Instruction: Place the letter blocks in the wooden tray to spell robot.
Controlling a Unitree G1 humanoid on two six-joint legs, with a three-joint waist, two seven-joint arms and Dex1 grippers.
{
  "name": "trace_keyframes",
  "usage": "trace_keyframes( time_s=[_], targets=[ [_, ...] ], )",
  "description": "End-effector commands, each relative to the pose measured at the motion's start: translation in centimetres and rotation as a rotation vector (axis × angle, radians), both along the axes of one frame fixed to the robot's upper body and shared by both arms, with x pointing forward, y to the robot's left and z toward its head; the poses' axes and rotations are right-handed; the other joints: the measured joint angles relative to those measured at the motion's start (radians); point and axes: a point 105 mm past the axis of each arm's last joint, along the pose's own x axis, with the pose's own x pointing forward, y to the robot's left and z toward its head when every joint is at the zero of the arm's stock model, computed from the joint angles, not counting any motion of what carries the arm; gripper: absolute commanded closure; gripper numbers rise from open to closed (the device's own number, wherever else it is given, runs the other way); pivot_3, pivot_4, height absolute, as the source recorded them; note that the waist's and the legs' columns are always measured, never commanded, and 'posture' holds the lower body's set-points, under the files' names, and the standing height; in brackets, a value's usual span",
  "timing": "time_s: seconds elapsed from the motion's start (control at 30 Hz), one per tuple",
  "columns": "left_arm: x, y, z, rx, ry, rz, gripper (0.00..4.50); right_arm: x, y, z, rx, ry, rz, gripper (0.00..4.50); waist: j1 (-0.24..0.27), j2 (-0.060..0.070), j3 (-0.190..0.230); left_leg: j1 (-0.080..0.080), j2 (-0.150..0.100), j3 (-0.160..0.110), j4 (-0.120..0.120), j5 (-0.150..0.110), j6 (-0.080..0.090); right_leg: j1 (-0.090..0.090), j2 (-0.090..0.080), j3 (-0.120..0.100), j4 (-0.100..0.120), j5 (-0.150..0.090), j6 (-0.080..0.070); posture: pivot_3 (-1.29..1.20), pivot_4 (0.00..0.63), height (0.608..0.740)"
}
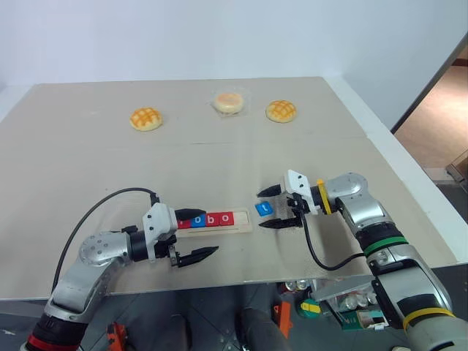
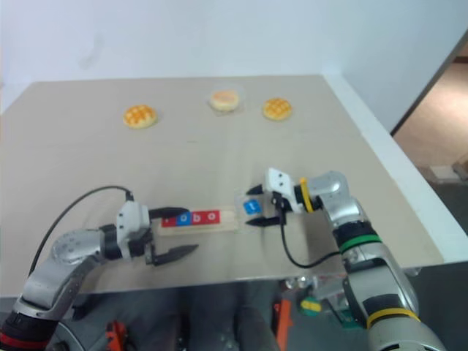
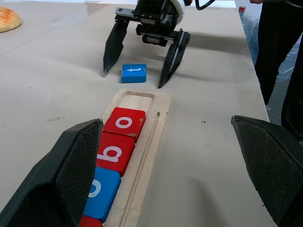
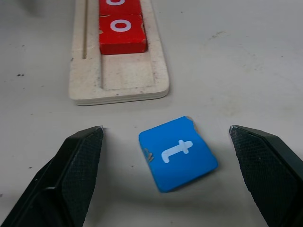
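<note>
The wooden tray (image 1: 243,219) lies near the table's front edge. In its groove sit a red block, a blue "o", a red "b" (image 3: 115,153) and a red "o" (image 3: 125,123); the slot at its right end is bare. The blue "t" block (image 1: 264,208) lies flat on the table just past that end. My right gripper (image 1: 268,208) stands open around the "t" block, with one finger on each side and a gap to both, as the right wrist view shows (image 4: 177,152). My left gripper (image 1: 210,231) is open, its fingers either side of the tray's left part.
Two golden buns (image 1: 145,118) (image 1: 281,111) and a wrapped bun (image 1: 229,102) lie far back on the table. The table's front edge runs beneath my arms. A person's dark-clothed legs (image 3: 279,56) stand beyond the table's front edge.
</note>
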Motion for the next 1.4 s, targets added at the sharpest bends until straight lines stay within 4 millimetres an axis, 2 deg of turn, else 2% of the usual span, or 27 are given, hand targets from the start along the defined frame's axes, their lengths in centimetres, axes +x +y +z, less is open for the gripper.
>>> trace_keyframes(
  time_s=[0.03, 0.37, 0.67, 0.9, 1.4],
  targets=[
    [-0.2, 0.1, 0.8, -0.001, -0.03, -0.003, 0.0, -1.0, -1.3, -0.1, -0.017, 0.055, 0.006, 0.31, 0.0, 0.0, 0.0, 0.0, 0.0, 0.0, 0.0, 0.0, 0.0, 0.0, 0.0, 0.0, 0.0, 0.0, 0.0, 0.0, 0.15, 0.739],
    [0.1, 0.1, 0.7, 0.005, -0.029, -0.009, 0.0, -3.0, -1.5, -0.8, 0.003, 0.105, -0.009, 0.31, 0.002, 0.0, 0.0, 0.005, 0.0, 0.0, 0.0, 0.0, 0.0, 0.005, 0.0, 0.0, 0.0, 0.0, 0.0, 0.0, 0.15, 0.739],
    [-0.1, 0.0, 0.9, -0.017, -0.014, -0.031, 0.0, -2.4, -1.1, -0.9, 0.028, 0.109, -0.082, 0.31, 0.002, 0.0, 0.0, 0.006, 0.0, 0.0, 0.0, 0.0, 0.0, 0.005, 0.0, 0.0, 0.0, 0.0, 0.0, 0.0, 0.15, 0.739],
    [-1.5, -0.5, 0.7, -0.028, 0.031, -0.095, 0.0, -2.2, -0.7, -1.0, 0.046, 0.128, -0.101, 0.31, 0.0, 0.0, 0.0, 0.007, 0.0, 0.0, 0.0, 0.0, 0.0, 0.006, 0.0, 0.0, 0.0, 0.0, 0.0, 0.0, 0.15, 0.739],
    [-1.5, -0.1, 0.4, -0.001, 0.024, -0.093, 0.0, -1.5, 0.4, -0.2, 0.12, 0.121, -0.118, 0.31, -0.006, 0.0, 0.0, 0.01, 0.001, 0.001, 0.0, 0.001, 0.0, 0.007, 0.002, 0.001, 0.0, 0.002, -0.002, 0.0, 0.15, 0.739]
  ],
)
